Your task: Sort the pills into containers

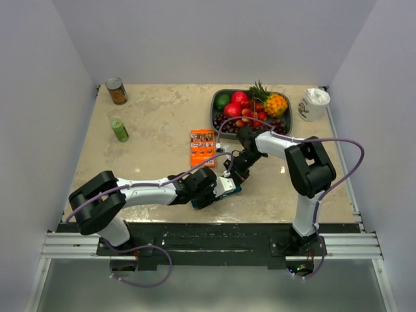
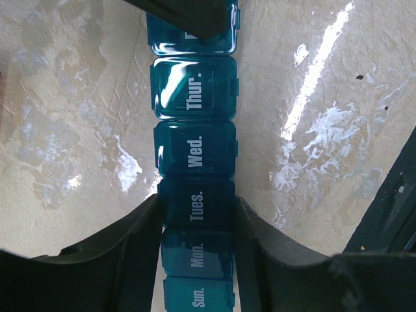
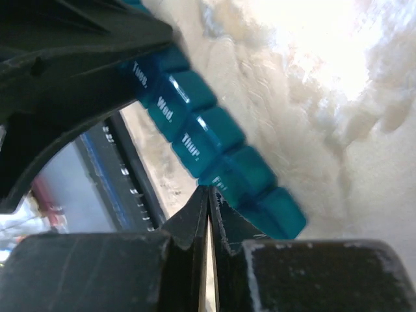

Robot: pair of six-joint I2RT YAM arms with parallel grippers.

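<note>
The teal pill organiser (image 2: pixel 195 149) lies on the table, its visible lids marked Sun. to Thur. all shut. My left gripper (image 2: pixel 197 209) is shut on it, fingers (image 2: pixel 133 240) pressing both sides at the Tues. and Mon. compartments. In the top view the left gripper (image 1: pixel 223 187) covers most of the strip (image 1: pixel 236 189). My right gripper (image 3: pixel 209 190) is shut and empty, its tips touching the edge of the Fri. compartment (image 3: pixel 244 175); from above it (image 1: pixel 235 173) points down at the strip's far end. No pills show in any view.
A flat orange box (image 1: pixel 202 147) lies just behind the grippers. A dark tray of fruit (image 1: pixel 220 117) stands at the back, a white container (image 1: pixel 314 104) to its right. A can (image 1: pixel 116 91) and a green bottle (image 1: pixel 119 129) stand at the back left.
</note>
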